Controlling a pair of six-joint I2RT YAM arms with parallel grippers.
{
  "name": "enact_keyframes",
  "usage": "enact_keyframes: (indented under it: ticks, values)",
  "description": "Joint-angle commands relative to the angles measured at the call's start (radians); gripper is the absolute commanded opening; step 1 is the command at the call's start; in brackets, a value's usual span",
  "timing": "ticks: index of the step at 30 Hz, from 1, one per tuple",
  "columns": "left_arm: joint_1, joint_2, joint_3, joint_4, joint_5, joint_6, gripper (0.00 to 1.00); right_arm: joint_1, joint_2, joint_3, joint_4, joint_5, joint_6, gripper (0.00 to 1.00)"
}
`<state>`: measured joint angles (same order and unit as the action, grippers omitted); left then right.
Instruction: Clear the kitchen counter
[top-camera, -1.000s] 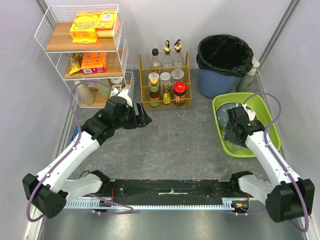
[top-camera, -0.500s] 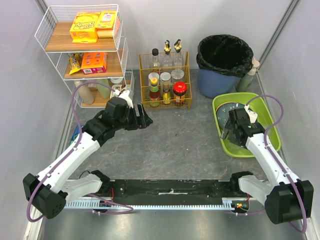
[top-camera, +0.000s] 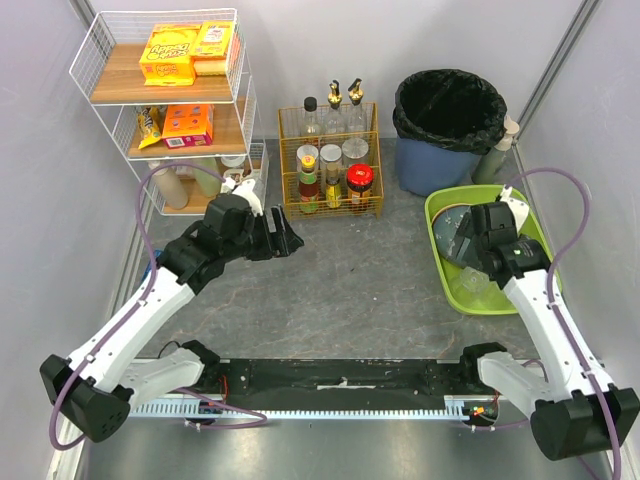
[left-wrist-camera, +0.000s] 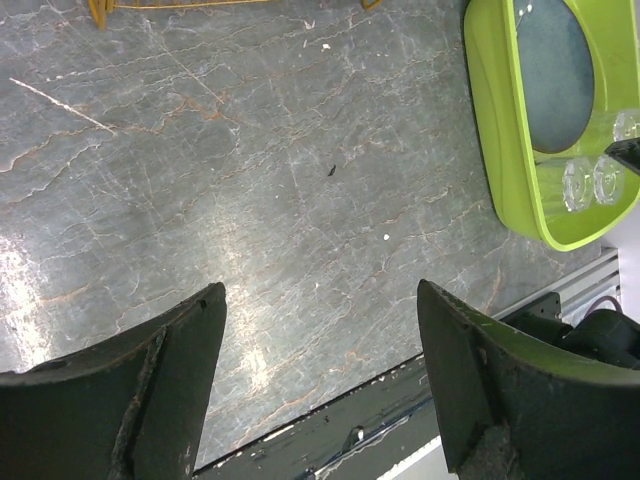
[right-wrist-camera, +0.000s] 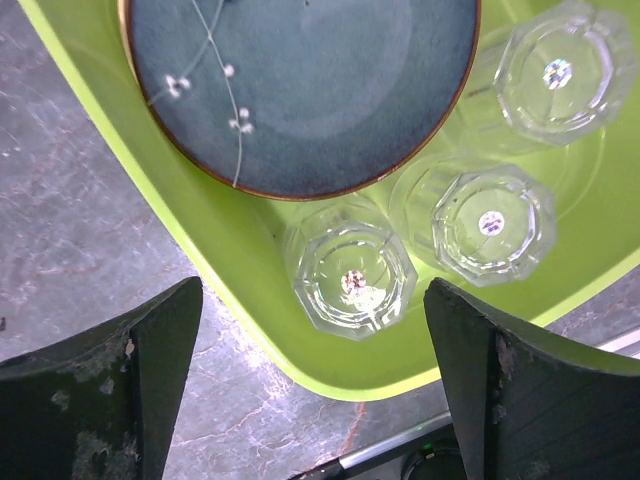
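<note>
The kitchen counter (top-camera: 350, 285) is a dark grey stone-patterned surface. At its right stands a lime-green tray (top-camera: 440, 215) with a blue plate (right-wrist-camera: 310, 80) and three clear glasses. My right gripper (right-wrist-camera: 312, 285) hangs open above the tray's near corner. Straight below it stands one glass (right-wrist-camera: 350, 280), untouched; the other two (right-wrist-camera: 490, 222) (right-wrist-camera: 555, 70) stand beside it. From above, the right gripper (top-camera: 466, 258) is over the tray's left side. My left gripper (top-camera: 290, 240) is open and holds nothing. It hovers over bare counter (left-wrist-camera: 250, 180) left of centre.
A yellow wire caddy of bottles and jars (top-camera: 330, 165) stands at the back centre. A white wire rack (top-camera: 170, 110) with boxes is at the back left, a blue bin with a black bag (top-camera: 448, 125) at the back right. A black rail (top-camera: 340, 375) runs along the near edge.
My right gripper has opened wide and risen up and back from the tray, leaving a glass standing in the near corner. The left arm has barely moved.
</note>
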<state>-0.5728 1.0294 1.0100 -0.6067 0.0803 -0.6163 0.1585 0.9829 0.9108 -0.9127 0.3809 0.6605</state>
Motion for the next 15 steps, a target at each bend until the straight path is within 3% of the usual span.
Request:
enact_keyframes:
  ticks: [1, 6, 10, 15]
  values:
    - [-0.001, -0.054, 0.061, -0.056, -0.022, 0.043, 0.83, -0.004, -0.041, 0.086, -0.041, 0.038, -0.047, 0.98]
    - [0.001, -0.110, 0.088, -0.132, -0.059, 0.059, 0.84, -0.005, -0.073, 0.160, -0.040, 0.016, -0.097, 0.98]
    - [-0.001, -0.195, 0.098, -0.183, -0.070, 0.093, 0.92, -0.004, -0.118, 0.221, 0.001, -0.083, -0.166, 0.98]
    - [0.002, -0.339, 0.137, -0.303, -0.128, 0.116, 0.93, -0.002, -0.188, 0.295, 0.025, -0.178, -0.206, 0.98]
